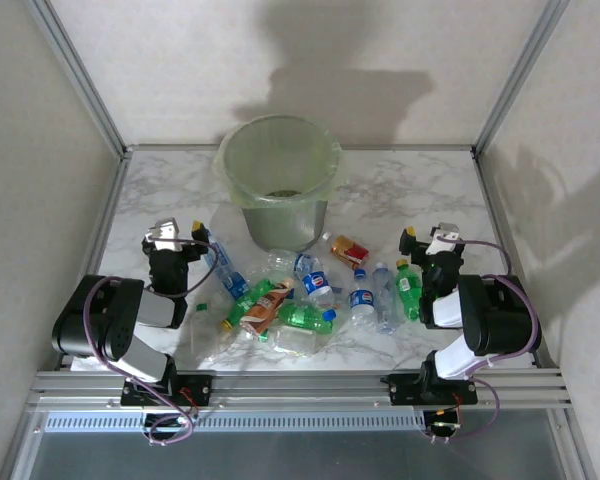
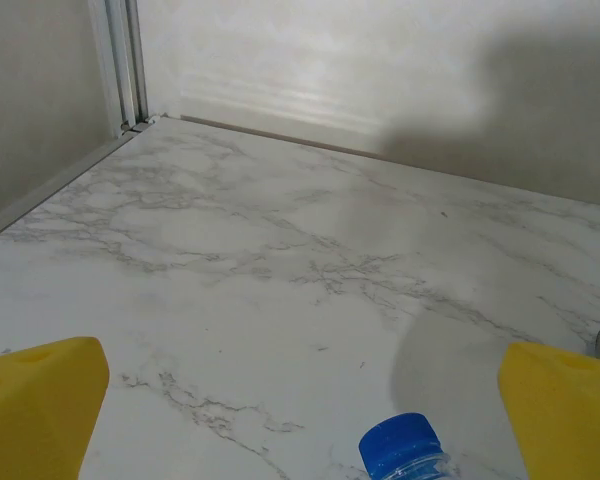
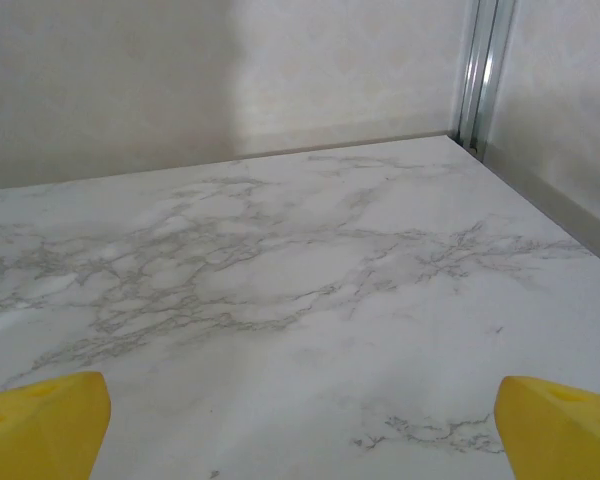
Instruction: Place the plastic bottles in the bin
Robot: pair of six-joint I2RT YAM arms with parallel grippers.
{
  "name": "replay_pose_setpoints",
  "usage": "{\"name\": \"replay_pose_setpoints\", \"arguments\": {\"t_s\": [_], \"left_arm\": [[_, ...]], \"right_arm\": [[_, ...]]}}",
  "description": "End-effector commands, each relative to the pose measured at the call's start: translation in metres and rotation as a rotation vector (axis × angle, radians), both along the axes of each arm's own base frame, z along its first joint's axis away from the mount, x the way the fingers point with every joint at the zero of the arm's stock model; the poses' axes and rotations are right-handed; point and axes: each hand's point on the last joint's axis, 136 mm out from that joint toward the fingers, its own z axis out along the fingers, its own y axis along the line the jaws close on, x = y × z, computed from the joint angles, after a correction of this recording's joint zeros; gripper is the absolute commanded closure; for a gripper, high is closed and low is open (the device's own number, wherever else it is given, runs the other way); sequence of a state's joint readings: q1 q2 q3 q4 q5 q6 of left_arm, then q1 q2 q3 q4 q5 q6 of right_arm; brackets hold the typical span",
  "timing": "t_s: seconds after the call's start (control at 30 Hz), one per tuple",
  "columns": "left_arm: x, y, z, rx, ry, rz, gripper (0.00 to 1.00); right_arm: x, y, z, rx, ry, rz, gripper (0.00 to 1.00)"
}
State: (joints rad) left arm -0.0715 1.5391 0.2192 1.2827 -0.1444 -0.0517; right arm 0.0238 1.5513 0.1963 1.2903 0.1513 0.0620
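We are looking at a glossy marbled table [image 1: 400, 190] with both arms folded low at its near edge. The left gripper [image 1: 172, 232] and right gripper [image 1: 432, 235] are spreading their yellow pads [image 2: 40, 400] wide, holding nothing. The round, translucent green bin [image 1: 280, 215] is standing mid-table. Crinkled plastic bottles [image 1: 300, 295] are lying jumbled before it, a blue cap [image 2: 400, 445] between the left pads.
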Motion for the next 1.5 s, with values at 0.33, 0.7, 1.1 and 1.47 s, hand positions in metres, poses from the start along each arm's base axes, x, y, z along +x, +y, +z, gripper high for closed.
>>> {"name": "replay_pose_setpoints", "arguments": {"t_s": [0.33, 0.7, 1.1, 1.47], "left_arm": [[0.003, -0.004, 0.004, -0.005, -0.018, -0.028, 0.01], [0.003, -0.003, 0.004, -0.009, -0.015, -0.028, 0.01], [0.019, 0.046, 0.065, -0.074, 0.033, 0.340, 0.00], [-0.017, -0.031, 0.138, -0.561, 0.039, 0.149, 0.05]], "right_arm": [[0.004, 0.002, 0.011, -0.017, -0.037, 0.017, 0.01], [0.003, 0.002, 0.011, -0.017, -0.036, 0.018, 0.01], [0.016, -0.047, 0.104, 0.224, 0.050, -0.361, 0.01], [-0.063, -0.014, 0.058, 0.431, 0.658, -0.373, 0.01]]}}
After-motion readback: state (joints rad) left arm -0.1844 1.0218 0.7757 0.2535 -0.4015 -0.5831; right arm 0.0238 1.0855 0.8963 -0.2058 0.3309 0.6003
